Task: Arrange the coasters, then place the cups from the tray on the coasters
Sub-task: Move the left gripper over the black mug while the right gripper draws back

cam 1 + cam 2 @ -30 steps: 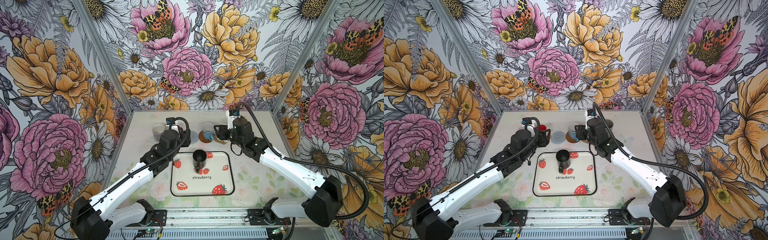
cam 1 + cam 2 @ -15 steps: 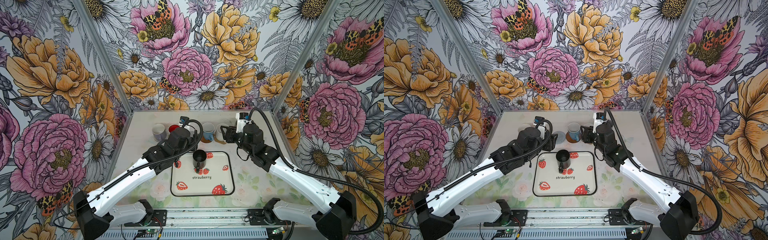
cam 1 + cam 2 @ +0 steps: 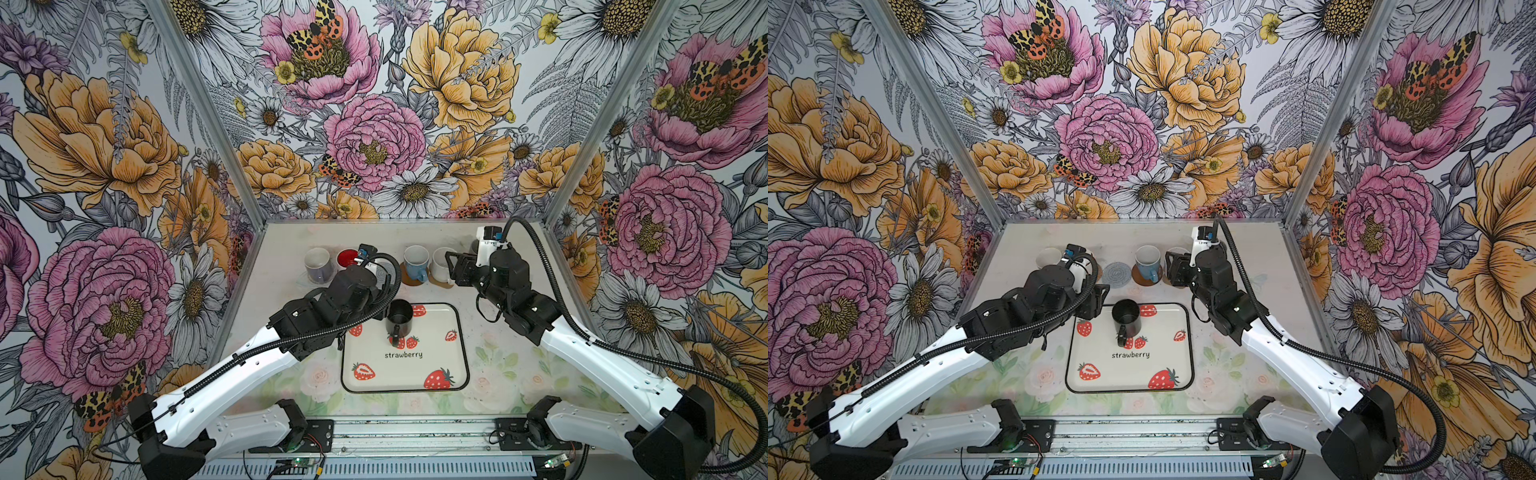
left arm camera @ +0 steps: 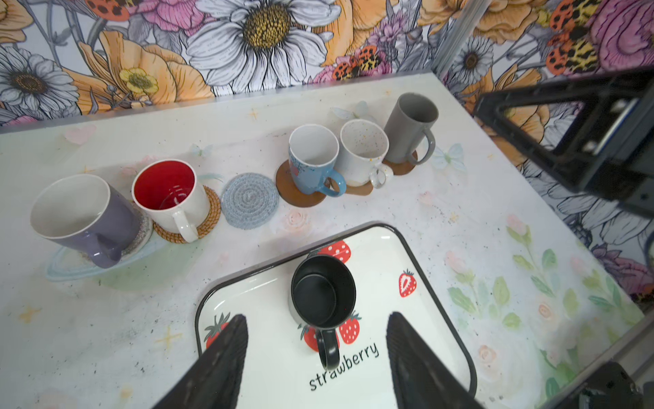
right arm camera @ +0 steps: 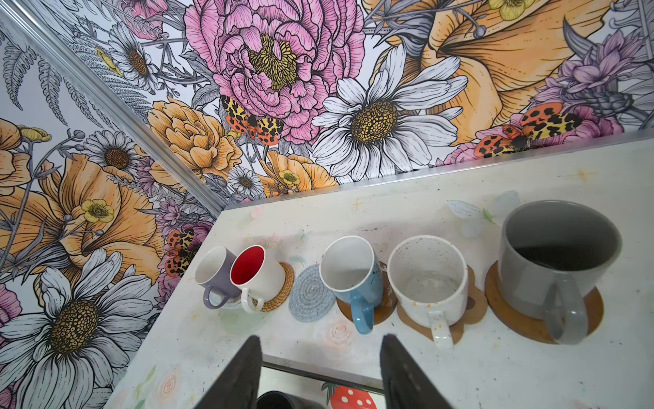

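Left gripper hovers at the far left corner of the tray, arm stretched forward, wrist tipped down, jaws spread and empty, aimed at the black mug. The mug stands upright on the tray's far half, handle toward the robot. Right gripper, likewise open and holding nothing, hangs beyond the tray's far right corner, facing five other cups lined up on coasters behind the tray. The grey spiral coaster among them lies bare.
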